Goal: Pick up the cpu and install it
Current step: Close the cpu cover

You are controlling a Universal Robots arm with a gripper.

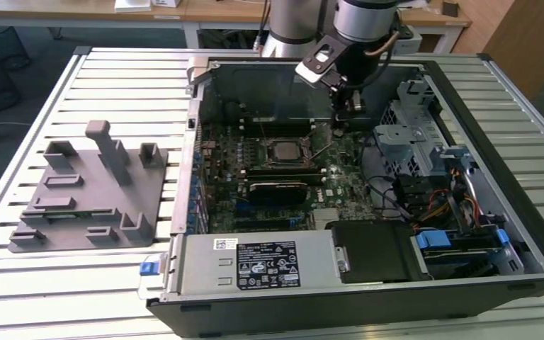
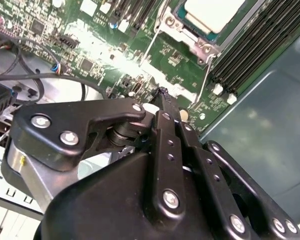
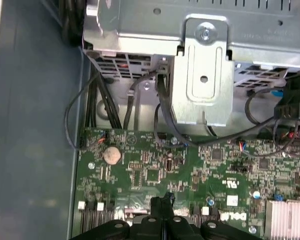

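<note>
No wording but the DELL logo on the motherboard can be read with confidence. The power supply housing (image 1: 201, 273) carries a black label (image 1: 268, 266) with white print and a small white sticker (image 1: 224, 244), both too small to read. The motherboard (image 3: 139, 162) bears fine white silkscreen marks, too small to make out.

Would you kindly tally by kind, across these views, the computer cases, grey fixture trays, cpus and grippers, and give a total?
Computer case: 1
Grey fixture tray: 1
Cpu: 1
Gripper: 1
Total: 4
</note>
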